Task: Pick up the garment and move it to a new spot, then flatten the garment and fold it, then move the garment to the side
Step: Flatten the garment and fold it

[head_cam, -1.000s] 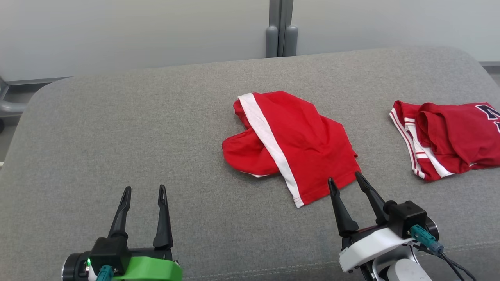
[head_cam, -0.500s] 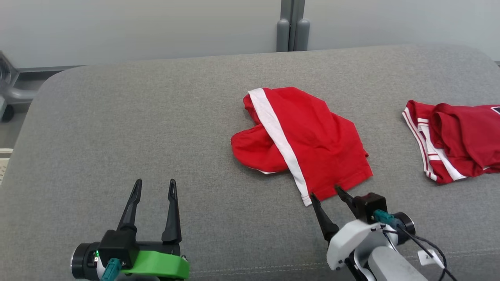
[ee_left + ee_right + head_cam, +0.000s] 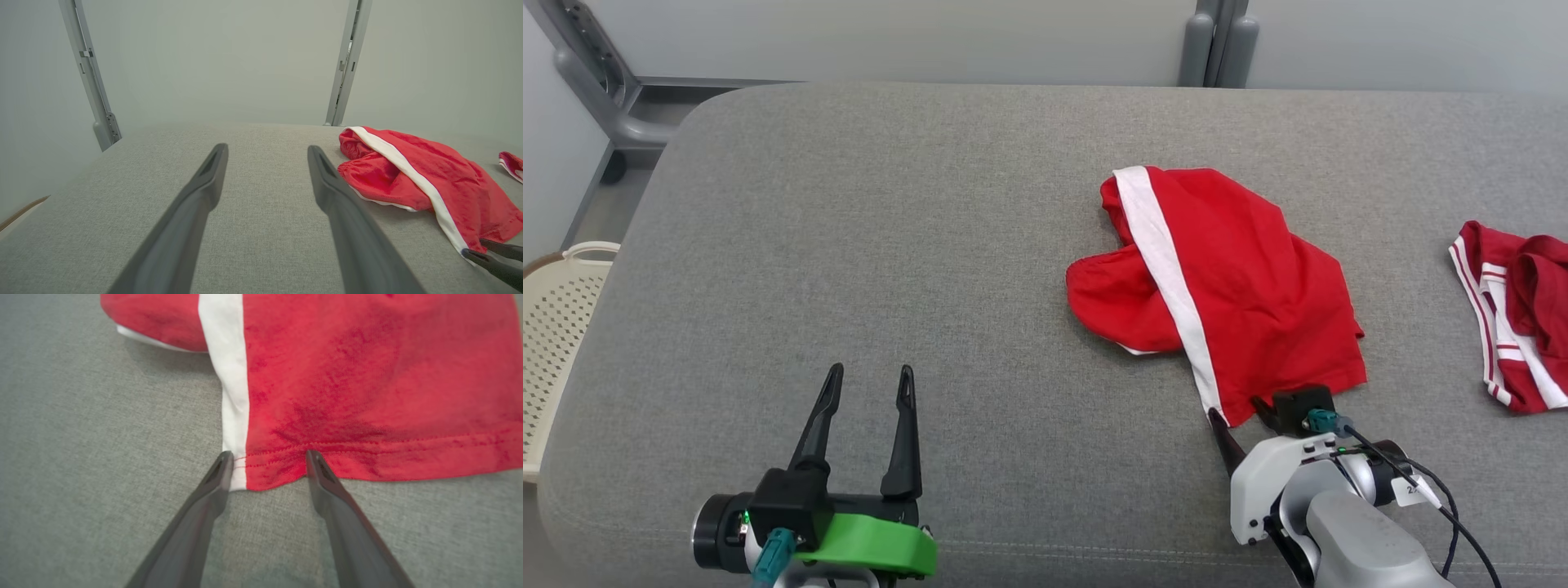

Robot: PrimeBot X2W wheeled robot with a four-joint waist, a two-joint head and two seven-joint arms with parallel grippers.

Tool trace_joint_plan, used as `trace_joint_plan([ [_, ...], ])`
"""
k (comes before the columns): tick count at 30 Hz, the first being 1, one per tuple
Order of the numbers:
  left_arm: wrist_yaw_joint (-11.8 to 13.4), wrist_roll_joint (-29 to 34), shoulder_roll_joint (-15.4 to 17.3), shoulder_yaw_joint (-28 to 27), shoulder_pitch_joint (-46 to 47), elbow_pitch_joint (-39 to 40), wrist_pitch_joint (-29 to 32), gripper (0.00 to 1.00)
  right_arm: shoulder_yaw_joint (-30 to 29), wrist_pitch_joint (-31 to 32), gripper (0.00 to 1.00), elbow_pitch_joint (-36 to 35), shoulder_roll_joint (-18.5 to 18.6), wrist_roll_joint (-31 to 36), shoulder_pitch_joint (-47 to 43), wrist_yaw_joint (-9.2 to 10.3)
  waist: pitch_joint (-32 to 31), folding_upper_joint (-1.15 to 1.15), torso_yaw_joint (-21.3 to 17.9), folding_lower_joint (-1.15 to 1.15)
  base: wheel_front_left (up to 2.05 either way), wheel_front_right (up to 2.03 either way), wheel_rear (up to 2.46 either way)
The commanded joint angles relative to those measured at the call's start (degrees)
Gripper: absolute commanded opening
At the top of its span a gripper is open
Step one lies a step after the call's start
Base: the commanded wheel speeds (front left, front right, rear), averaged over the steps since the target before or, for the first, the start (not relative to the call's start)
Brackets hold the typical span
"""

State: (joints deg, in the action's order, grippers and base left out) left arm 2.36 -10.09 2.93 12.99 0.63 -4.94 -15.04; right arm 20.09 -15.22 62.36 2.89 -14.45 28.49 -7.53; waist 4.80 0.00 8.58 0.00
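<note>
Basket (image 3: 556, 327): cream, perforated, well left of the left gripper (image 3: 870, 371).
Jersey (image 3: 1515, 327): dark red, striped, folded, well right of the right gripper (image 3: 1236, 407).
Cushion (image 3: 890, 245): grey, beneath both.

I record the garment (image 3: 1241, 286) as soft, matt red knit cloth, with a smooth white stripe and a stitched hem. The padded surface (image 3: 890, 245) under the garment is grey woven fabric, coarse and matt. At the garment's hem, the right gripper (image 3: 269, 454) has fingers (image 3: 196, 522) that look like dark, smooth, matt plastic.
</note>
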Motion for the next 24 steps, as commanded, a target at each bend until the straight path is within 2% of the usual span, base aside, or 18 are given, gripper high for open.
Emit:
trace_joint_plan([
  [1, 0.30, -0.31, -0.01, -0.21, 0.41, 0.05, -0.15, 1.00, 0.40, 0.20, 0.00, 1.33, 0.06, -0.74, 0.04, 0.09, 0.07, 0.00, 0.01, 0.00, 0.00, 0.00, 0.00],
  [5, 0.77, -0.11, -0.01, -0.79, -0.03, 0.10, -0.15, 1.00, 0.32, 0.27, 0.00, 3.99, 0.28, -0.55, -0.21, 0.12, -0.39, 0.00, -1.34, 0.00, 0.00, 0.00, 0.00],
  [9, 1.18, -0.41, -0.01, -1.06, -0.02, 0.59, -0.15, 1.00, -1.97, 0.25, 0.00, 3.23, 3.74, 0.63, -0.92, 0.17, -0.49, 0.00, -3.24, 0.00, 0.00, 0.00, 0.00],
  [16, 0.80, -0.48, 0.00, -1.01, 0.76, 0.82, -0.15, 1.00, -11.74, 0.12, 0.00, -2.46, 10.23, 7.21, -0.91, 0.11, 0.42, 0.00, -5.77, 0.00, 0.00, 0.00, 0.00],
  [21, 0.61, -0.66, 0.01, -0.64, 1.42, 0.49, -0.15, 1.00, -17.73, 0.12, 0.00, -5.47, 10.09, 11.58, -1.40, 0.11, 0.72, 0.00, -6.10, 0.00, 0.00, 0.00, 0.00],
  [22, 0.55, -0.71, 0.01, -0.59, 1.49, 0.39, -0.15, 1.00, -18.87, 0.12, 0.23, -5.94, 9.68, 12.58, -1.62, 0.11, 0.71, 0.00, -6.15, 0.00, 0.00, 0.00, 0.00],
  [24, 0.36, -0.80, 0.01, -0.41, 1.58, 0.21, -0.15, 1.00, -21.26, 0.12, 1.00, -7.14, 8.89, 14.49, -1.87, 0.11, 0.67, 0.00, -6.23, 0.00, 0.00, 0.00, 0.00],
])
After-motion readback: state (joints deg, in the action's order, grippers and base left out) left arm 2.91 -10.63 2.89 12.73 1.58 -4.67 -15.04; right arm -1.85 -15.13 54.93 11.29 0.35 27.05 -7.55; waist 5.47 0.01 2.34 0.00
